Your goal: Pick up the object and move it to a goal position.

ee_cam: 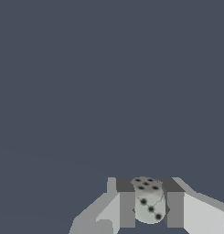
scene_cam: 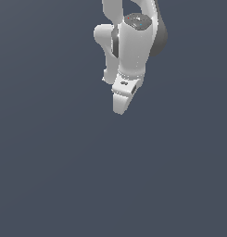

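Note:
The object (ee_cam: 149, 200) is a small pale grey die with dark pips, and it sits squeezed between the two fingers (ee_cam: 127, 208) in the wrist view. My gripper (ee_cam: 150, 205) is shut on it. In the exterior view the white arm hangs from the upper middle with the gripper (scene_cam: 119, 109) pointing down, and the fingers there hide the object. Nothing marks a goal position in either view.
A plain dark blue-grey ground (scene_cam: 64, 176) fills both views, with no other thing on it.

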Robot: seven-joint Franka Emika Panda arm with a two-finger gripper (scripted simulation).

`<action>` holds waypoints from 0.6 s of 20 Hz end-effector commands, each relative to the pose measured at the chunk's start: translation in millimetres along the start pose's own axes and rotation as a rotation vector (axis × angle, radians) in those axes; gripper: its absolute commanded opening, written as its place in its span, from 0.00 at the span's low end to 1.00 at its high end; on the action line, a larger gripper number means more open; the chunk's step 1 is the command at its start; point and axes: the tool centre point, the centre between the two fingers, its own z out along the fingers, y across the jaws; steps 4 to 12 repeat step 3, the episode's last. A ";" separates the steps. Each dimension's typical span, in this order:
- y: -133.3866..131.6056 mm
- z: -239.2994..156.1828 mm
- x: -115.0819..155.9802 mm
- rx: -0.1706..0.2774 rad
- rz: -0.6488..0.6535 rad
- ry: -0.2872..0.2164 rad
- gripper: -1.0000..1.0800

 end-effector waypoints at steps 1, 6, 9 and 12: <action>-1.2 -5.1 1.7 0.001 0.001 0.000 0.00; -1.3 -6.1 2.2 0.001 0.001 0.000 0.00; -1.3 -6.1 2.2 0.001 0.001 0.000 0.00; -1.3 -6.1 2.2 0.001 0.001 0.000 0.00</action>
